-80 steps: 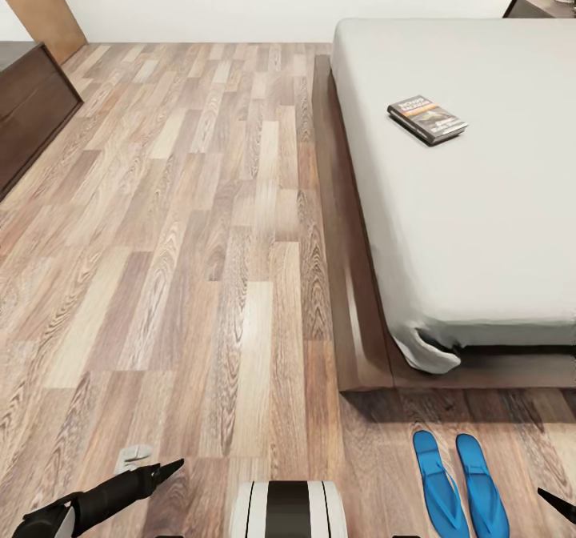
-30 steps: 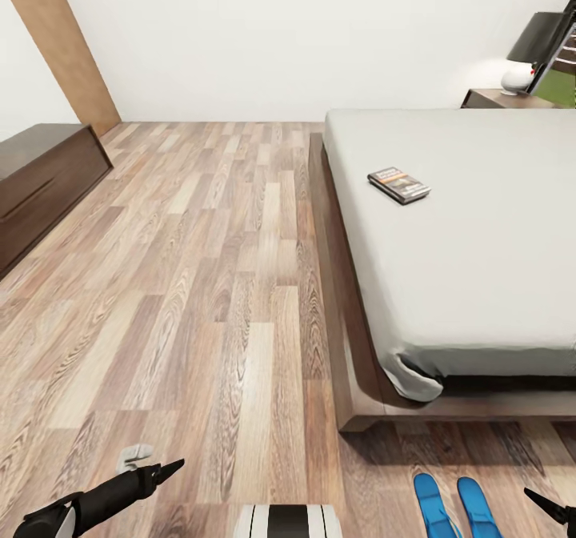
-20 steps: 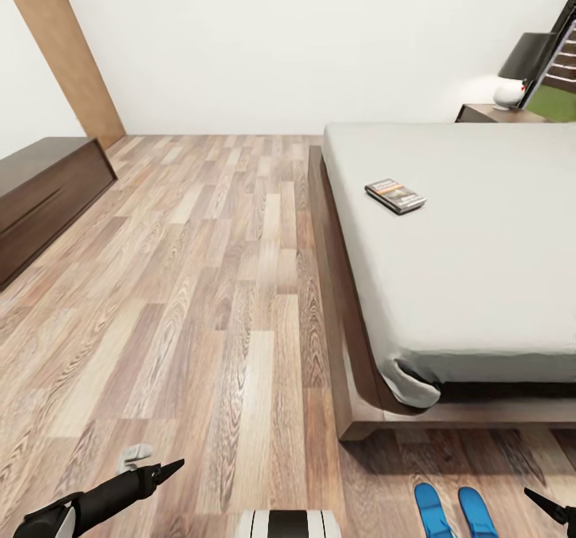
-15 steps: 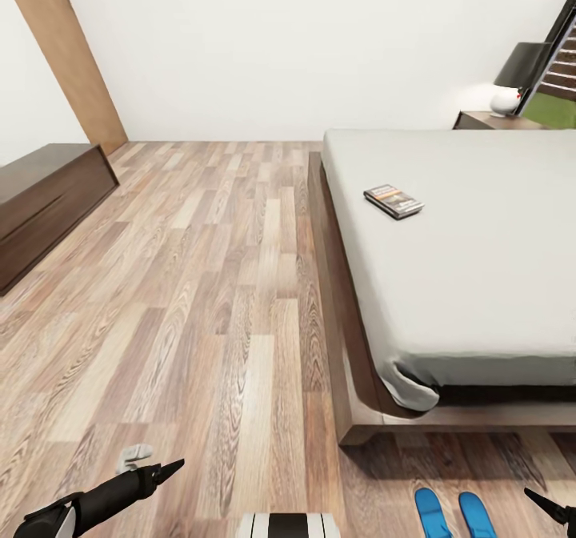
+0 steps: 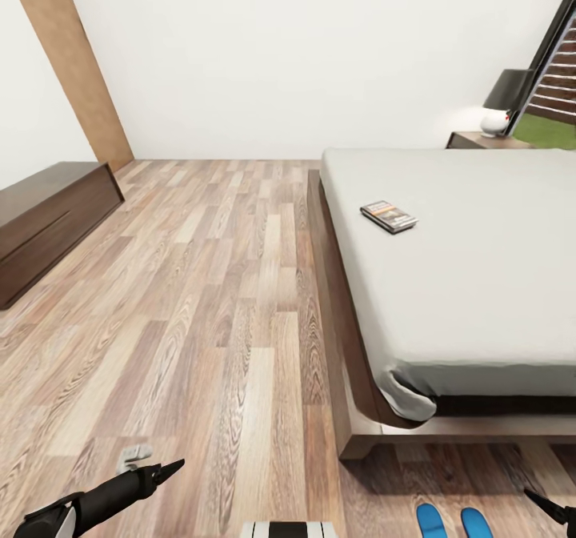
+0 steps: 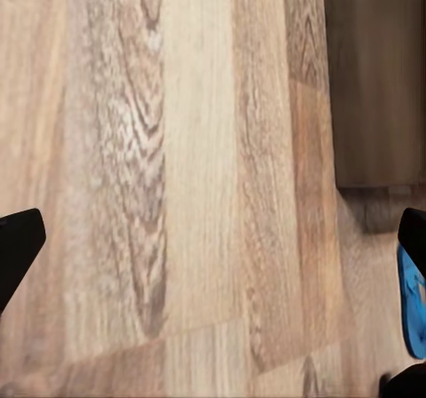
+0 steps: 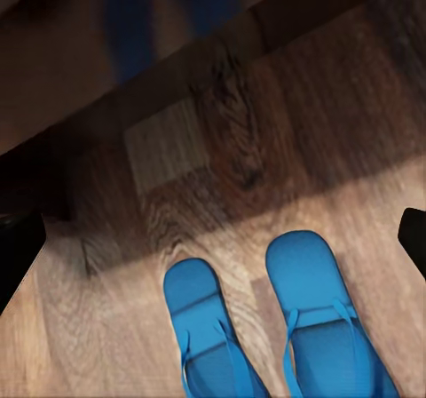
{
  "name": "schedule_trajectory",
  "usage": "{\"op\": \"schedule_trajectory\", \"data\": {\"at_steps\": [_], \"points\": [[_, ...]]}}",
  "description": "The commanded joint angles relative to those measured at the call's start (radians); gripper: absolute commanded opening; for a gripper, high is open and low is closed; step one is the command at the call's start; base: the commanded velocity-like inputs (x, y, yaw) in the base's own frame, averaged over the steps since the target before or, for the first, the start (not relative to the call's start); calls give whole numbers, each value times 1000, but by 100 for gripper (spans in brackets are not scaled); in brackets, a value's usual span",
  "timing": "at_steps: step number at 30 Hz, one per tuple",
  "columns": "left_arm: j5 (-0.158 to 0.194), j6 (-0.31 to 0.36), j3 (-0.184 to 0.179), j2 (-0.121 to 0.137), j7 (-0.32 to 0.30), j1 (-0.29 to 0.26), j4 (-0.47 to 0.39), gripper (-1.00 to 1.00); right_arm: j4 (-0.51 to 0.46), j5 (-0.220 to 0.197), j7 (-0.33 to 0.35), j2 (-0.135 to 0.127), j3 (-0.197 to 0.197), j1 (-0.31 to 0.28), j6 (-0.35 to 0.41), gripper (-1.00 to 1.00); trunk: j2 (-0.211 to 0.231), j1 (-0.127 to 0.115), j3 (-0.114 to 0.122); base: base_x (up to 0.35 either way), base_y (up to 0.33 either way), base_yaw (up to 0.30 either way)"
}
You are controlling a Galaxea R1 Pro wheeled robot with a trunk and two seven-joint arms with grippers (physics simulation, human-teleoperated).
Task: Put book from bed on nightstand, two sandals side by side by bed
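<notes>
wood-plank floor | white wall | book on bed

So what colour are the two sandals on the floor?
Bright blue; the two sandals show best in the right wrist view.

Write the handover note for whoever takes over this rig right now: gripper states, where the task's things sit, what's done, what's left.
Left gripper: low over the wood floor, jaws wide open in its wrist view, holding nothing.
Right gripper: low near the bed's foot, also open and holding nothing.
Book: lying flat on the bed, near its left edge. Not yet moved.
Sandals: side by side on the floor just off the foot of the bed frame; that part looks done.
Nightstand: at the far corner beside the bed, with a lamp on it.
Left: pick up the book and set it on a nightstand.
</notes>
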Motion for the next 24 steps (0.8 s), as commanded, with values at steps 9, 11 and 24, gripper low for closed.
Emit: {"op": "schedule_trajectory", "data": {"at_steps": [9, 11, 24], "points": [[-8, 9, 8, -1, -7, -1, -1, 100, 4, -5, 5, 5, 9, -2, -6, 100, 2, -4, 34, 0, 0, 0], [-8, 9, 9, -1, -7, -1, -1, 100, 4, -5, 4, 29, 8, -2, -6, 100, 2, -5, 42, 0, 0, 0], [-8, 9, 9, -1, -7, -1, -1, 100, 4, -4, 2, 55, 8, -2, -6, 100, 5, -11, 92, 0, 0, 0]]}}
